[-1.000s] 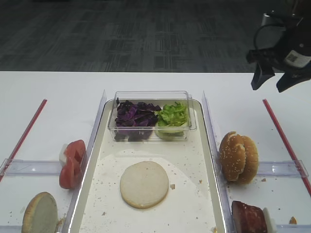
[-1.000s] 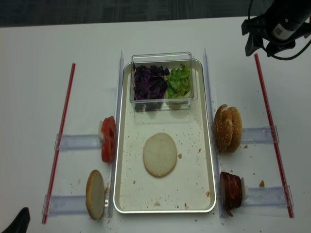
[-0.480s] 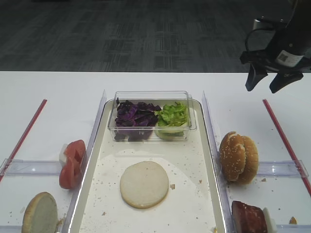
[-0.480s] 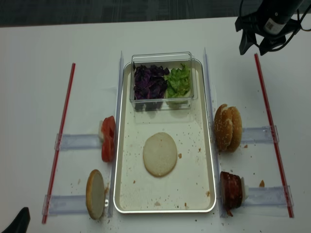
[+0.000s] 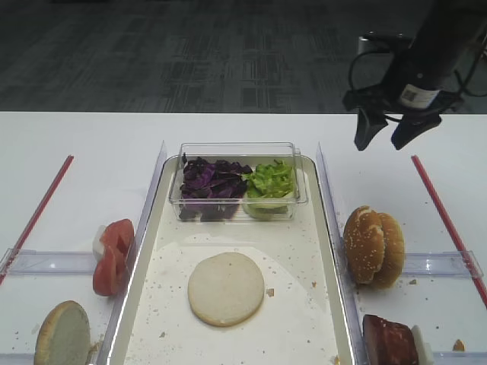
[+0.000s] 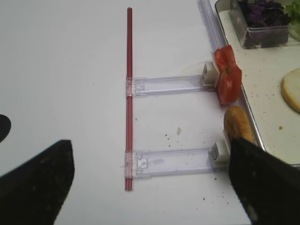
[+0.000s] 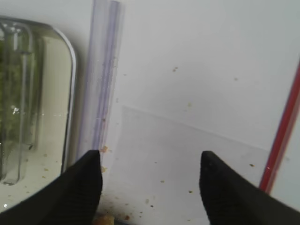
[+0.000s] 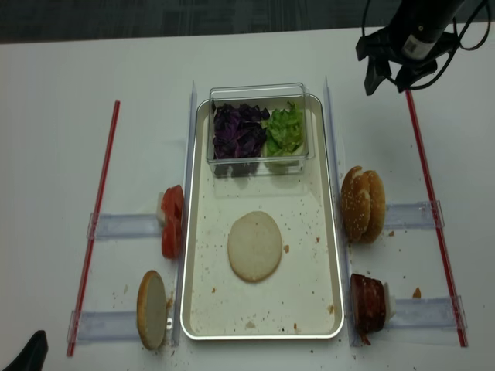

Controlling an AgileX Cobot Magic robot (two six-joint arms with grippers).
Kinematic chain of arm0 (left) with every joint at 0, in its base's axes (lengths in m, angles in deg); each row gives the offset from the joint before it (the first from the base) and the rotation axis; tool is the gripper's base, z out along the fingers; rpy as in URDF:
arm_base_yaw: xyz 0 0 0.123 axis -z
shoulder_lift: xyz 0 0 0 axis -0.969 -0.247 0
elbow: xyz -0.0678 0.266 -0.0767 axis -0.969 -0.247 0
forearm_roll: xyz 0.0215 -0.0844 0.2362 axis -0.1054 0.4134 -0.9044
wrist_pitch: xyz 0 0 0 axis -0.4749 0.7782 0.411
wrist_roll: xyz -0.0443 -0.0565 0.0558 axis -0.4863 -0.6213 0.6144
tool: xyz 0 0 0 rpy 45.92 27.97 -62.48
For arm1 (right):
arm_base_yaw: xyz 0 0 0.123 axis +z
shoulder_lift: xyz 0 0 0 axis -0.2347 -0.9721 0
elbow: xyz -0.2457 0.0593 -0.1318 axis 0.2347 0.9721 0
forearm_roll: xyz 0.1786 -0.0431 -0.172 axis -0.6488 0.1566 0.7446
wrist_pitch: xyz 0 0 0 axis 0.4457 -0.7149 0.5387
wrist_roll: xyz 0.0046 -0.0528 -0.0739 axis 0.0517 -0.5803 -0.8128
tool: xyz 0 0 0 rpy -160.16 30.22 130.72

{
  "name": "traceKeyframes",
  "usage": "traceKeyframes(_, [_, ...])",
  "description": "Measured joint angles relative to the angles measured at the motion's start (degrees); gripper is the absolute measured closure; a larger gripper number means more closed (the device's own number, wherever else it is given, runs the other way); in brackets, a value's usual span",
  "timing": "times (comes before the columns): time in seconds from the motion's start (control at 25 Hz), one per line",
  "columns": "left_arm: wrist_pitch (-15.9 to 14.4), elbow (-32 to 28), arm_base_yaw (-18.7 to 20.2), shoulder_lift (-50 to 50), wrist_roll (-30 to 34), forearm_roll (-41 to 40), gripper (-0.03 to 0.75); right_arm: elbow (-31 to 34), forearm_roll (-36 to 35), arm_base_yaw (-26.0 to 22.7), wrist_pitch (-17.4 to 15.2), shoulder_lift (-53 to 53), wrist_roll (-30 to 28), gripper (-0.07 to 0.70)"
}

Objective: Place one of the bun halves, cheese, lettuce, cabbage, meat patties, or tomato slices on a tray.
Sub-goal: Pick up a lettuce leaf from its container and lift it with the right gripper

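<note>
The tray holds one pale bun half. At its far end a clear tub contains purple cabbage and green lettuce. Tomato slices and another bun half stand left of the tray. Sesame bun halves and a meat patty stand to its right. Cheese is out of view. My right gripper hangs open and empty beyond the tray's far right corner. The left gripper is open, over bare table at the near left.
Red strips mark both sides of the white table. Clear plastic rails run beside the tray and hold the side items. Crumbs speckle the tray floor and the table near the right rail.
My right gripper has moved left, from over the red strip toward the tray's far right corner, and stays open. Nothing on the table has shifted.
</note>
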State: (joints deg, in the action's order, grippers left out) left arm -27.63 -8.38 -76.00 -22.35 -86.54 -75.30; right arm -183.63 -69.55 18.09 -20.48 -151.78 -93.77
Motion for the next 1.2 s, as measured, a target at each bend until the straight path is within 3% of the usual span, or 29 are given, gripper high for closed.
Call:
traceKeyframes(0.76, [0.00, -0.22, 0.00, 0.00, 0.00, 0.00, 0.100, -3.07, 1.62, 20.60, -0.41, 0.00, 0.33, 0.151])
traceKeyframes(1.2, [0.00, -0.22, 0.00, 0.00, 0.00, 0.00, 0.100, -3.99, 1.87, 22.44, 0.21, -1.12, -0.45, 0.151])
